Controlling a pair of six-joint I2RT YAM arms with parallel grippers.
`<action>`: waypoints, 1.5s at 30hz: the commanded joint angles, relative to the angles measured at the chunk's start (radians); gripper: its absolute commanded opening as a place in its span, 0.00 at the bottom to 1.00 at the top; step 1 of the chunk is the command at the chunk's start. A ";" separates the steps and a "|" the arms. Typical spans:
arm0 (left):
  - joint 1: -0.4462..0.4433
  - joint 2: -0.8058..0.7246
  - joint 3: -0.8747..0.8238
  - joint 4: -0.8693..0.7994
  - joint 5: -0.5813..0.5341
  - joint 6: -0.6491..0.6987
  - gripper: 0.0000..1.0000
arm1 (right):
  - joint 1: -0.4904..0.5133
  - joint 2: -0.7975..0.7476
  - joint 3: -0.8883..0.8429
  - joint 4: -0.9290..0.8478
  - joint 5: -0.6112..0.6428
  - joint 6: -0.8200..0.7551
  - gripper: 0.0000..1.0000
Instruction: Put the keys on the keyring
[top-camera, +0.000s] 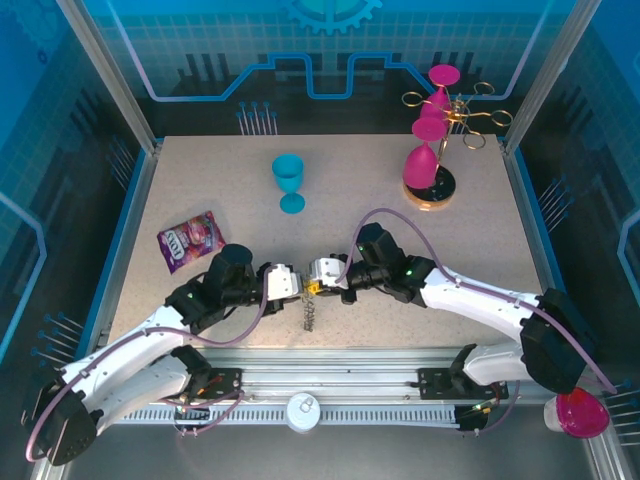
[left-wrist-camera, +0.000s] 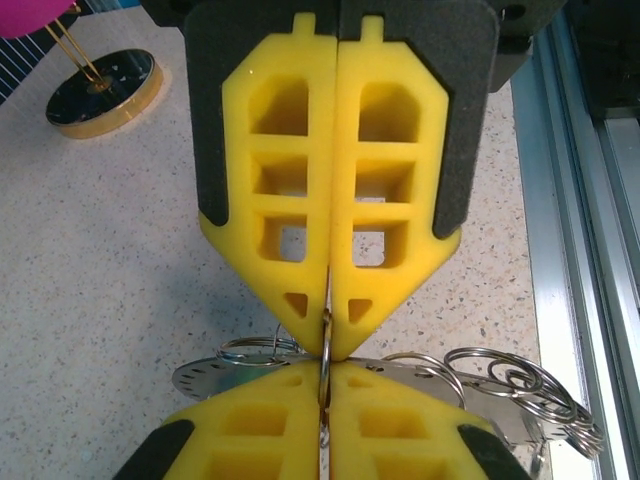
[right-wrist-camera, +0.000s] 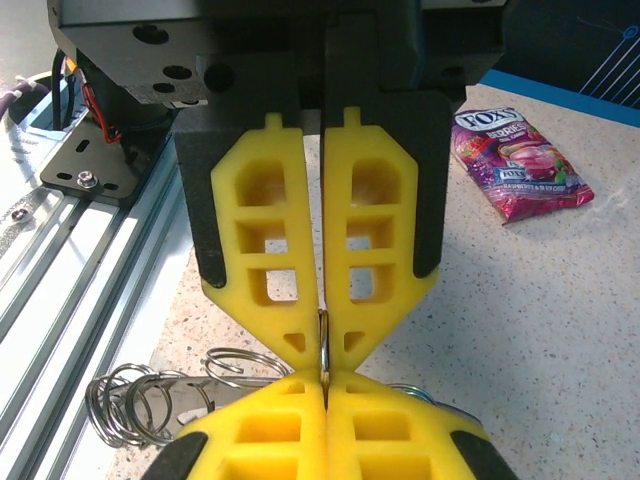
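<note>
The speckled table (top-camera: 420, 250) had the gold rack (top-camera: 440, 150) with pink goblets at the back right and a candy bag (top-camera: 188, 240) way off on the left. Near the front edge the two arms met tip to tip. The left gripper (left-wrist-camera: 328, 335) and right gripper (right-wrist-camera: 323, 345) were both clenched on one thin loop of the keyring (left-wrist-camera: 520, 385). Its other silver coils fanned out just beside the fingertips, with a flat metal piece (left-wrist-camera: 205, 375) among them. Couldn't tell if that was a key.
</note>
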 joint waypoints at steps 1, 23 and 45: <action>-0.013 0.009 0.041 0.016 0.007 0.012 0.10 | 0.040 0.012 0.031 0.067 -0.058 0.023 0.00; -0.015 -0.076 0.023 -0.032 -0.033 0.070 0.00 | -0.067 -0.107 -0.062 0.100 0.043 0.247 0.43; 0.207 -0.297 0.089 -0.412 -0.461 0.015 0.00 | 0.013 0.400 0.409 -0.389 0.426 0.952 0.40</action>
